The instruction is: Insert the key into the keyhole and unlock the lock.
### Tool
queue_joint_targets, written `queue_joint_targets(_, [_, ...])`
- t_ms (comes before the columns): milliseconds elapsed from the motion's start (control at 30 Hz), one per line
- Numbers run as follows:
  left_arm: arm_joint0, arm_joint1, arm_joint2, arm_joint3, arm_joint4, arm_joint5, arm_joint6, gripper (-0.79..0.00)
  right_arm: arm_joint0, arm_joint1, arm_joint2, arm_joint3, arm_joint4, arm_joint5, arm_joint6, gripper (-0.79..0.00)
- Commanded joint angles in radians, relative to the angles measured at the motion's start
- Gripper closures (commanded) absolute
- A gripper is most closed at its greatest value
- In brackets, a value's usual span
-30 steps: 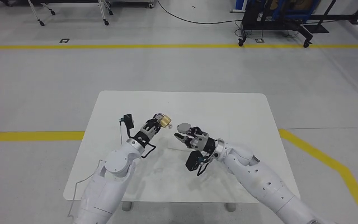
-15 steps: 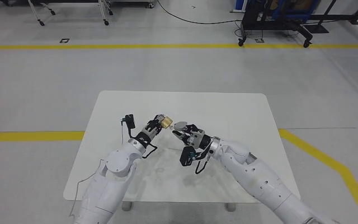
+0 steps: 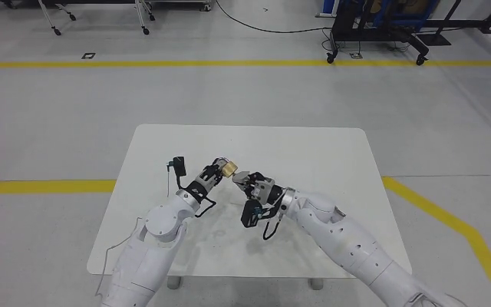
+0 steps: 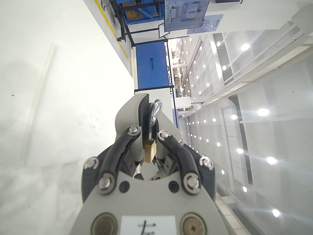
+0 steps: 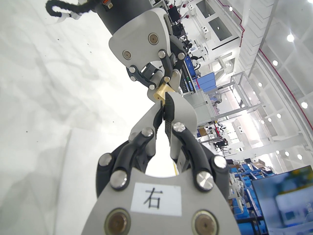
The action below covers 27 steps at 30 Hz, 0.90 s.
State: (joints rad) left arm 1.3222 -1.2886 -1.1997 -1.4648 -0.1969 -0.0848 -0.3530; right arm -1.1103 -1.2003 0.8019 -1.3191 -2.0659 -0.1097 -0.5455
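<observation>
Above the middle of the white table, my left gripper is shut on a small brass padlock. Its brass body sticks out beyond the fingers and its silver shackle sits between the pads. My right gripper is just to the right of it, shut on the key. The key's thin blade sticks out of the fingertips and its tip meets the padlock's end face. Whether the blade is inside the keyhole cannot be told. My left gripper faces my right gripper at an angle.
The tabletop around both arms is bare white. A black cable loops off the left wrist. Yellow floor lines run beside the table, and carts and racks stand far behind.
My right gripper has moved left and closed on the key, which was already at the padlock. The left gripper and padlock have stayed almost still.
</observation>
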Motion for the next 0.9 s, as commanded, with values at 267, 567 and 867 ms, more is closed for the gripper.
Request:
queue_joint_targets(267, [0.009, 0.005, 0.001, -0.004, 0.036, -0.076, -0.065, 0.000, 0.013, -0.015, 0.021, 0.110, 0.263, -0.152, -0.231, 0.000])
queue_joint_targets(567, [0.023, 0.009, -0.006, -0.010, 0.036, -0.160, -0.103, 0.000, 0.019, -0.023, 0.028, 0.158, 0.330, -0.193, -0.267, 0.000])
queue_joint_targets(867, [0.027, 0.011, -0.008, -0.009, 0.036, -0.184, -0.118, 0.000, 0.020, -0.029, 0.030, 0.169, 0.341, -0.187, -0.276, 0.000])
